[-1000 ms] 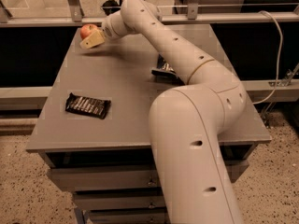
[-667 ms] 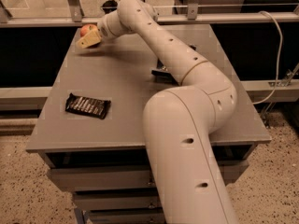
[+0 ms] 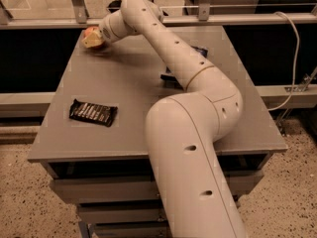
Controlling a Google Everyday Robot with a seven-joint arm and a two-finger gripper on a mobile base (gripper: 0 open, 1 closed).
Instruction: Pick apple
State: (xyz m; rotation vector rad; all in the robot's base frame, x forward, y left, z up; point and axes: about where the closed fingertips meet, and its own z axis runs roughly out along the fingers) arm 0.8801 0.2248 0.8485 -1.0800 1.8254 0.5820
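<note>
**A:** What's the surface and the room looking like?

**B:** A flat grey table [image 3: 133, 98] with a matte top and square edges is sitting on a speckled stone-look floor [image 3: 25, 207]. Grey drawer fronts [image 3: 109, 190] are showing under the top. A metal rail [image 3: 247, 19] is running along the far side, and a pale cable [image 3: 293, 58] is hanging at the right.

**A:** Where's the arm?

**B:** The smooth cream arm [image 3: 198, 78], made of rounded tube segments, is reaching across to the far-left corner of the table.

**A:** Gripper?

**B:** The gripper [image 3: 95, 37] is sitting at that corner. Its pale fingers are closing snug around the apple [image 3: 89, 32], with nothing else in them.

**A:** And the apple?

**B:** It's small, round and red-orange, and it's sitting in the gripper over the far-left corner, casting a shadow on the top just beside it.

**A:** Anything else on the table?

**B:** A dark crinkled wrapper [image 3: 93, 112] is lying flat near the left-front edge, well apart from the apple. A dark packet [image 3: 200, 49] is lying mid-table, partly hiding behind the arm.
</note>
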